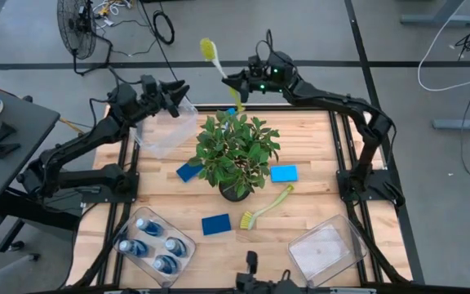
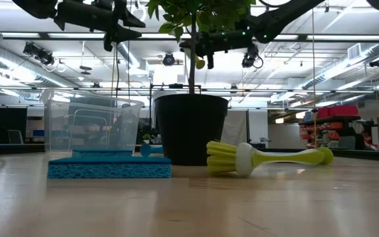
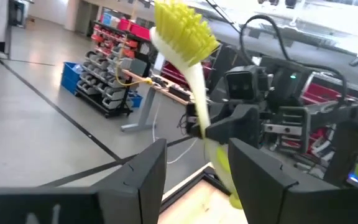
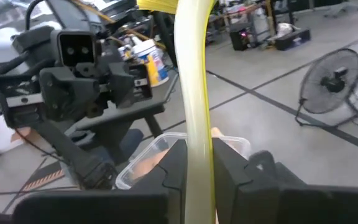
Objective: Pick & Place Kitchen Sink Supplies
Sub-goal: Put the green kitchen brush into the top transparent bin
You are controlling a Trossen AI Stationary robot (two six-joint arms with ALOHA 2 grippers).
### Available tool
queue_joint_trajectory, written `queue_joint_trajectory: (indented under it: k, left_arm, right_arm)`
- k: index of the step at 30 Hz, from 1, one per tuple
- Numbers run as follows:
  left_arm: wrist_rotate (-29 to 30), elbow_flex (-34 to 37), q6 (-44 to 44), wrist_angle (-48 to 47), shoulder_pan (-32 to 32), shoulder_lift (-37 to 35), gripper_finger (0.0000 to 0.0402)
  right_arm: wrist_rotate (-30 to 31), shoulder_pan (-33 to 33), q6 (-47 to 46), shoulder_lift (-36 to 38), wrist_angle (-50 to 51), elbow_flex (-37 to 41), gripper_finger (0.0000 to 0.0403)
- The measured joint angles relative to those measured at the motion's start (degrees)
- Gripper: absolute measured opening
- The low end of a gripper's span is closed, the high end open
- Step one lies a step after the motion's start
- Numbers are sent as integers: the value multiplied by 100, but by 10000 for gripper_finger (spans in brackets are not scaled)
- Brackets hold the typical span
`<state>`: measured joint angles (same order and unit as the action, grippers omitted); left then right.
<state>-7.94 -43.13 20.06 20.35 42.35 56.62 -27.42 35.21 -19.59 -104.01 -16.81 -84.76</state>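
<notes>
My right gripper (image 1: 237, 82) is shut on a yellow-green dish brush (image 1: 219, 69), held high over the table's far edge with its bristle head (image 3: 182, 28) up. My left gripper (image 1: 182, 88) stands open just left of it, facing the brush, above the far rim of a clear bin (image 1: 166, 129); nothing is between its fingers (image 3: 148, 171). A second brush (image 1: 266, 208) lies flat on the table by the potted plant (image 1: 235, 151). Blue sponges (image 1: 284, 173) (image 1: 216, 224) (image 1: 189, 171) lie flat around the pot. Blue bottles (image 1: 149, 243) lie in a near-left bin. My right gripper pinches the brush's handle (image 4: 196, 134) between its two fingers, somewhat below the middle of its length (image 3: 211, 134). The fingers come in about level from the table's right side and lie across the handle. The brush stands roughly upright, head tipped a little left, clear of everything.
The plant's leaves spread wide over the table's middle, just near of both grippers. An empty clear bin (image 1: 326, 249) sits at the near right. The bin under my left gripper rests on the table (image 2: 94, 128). Bare wood shows at the far right.
</notes>
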Motion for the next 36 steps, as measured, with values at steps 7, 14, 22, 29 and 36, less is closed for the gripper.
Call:
queue_joint_trajectory:
  k: [7, 14, 22, 29, 36]
  left_arm:
    - [-191, 0, -187, -5, 0, 0, 179]
    - [-270, 0, 206, -4, -3, 184, 234]
    - [-533, 1, 348, 1216, -127, 712, 303]
    - [-693, 2, 642, 1735, -188, 1143, 298]
    - [-673, -130, 668, 2034, -355, 1514, 295]
  right_arm:
    - [-211, -194, -34, -171, -140, -6, 41]
    - [-167, -422, 59, -166, -182, -6, 41]
    - [103, -587, 104, -166, -351, -6, 41]
    - [248, -602, -6, -166, -436, -6, 41]
    - [254, -602, -57, -166, -428, -6, 41]
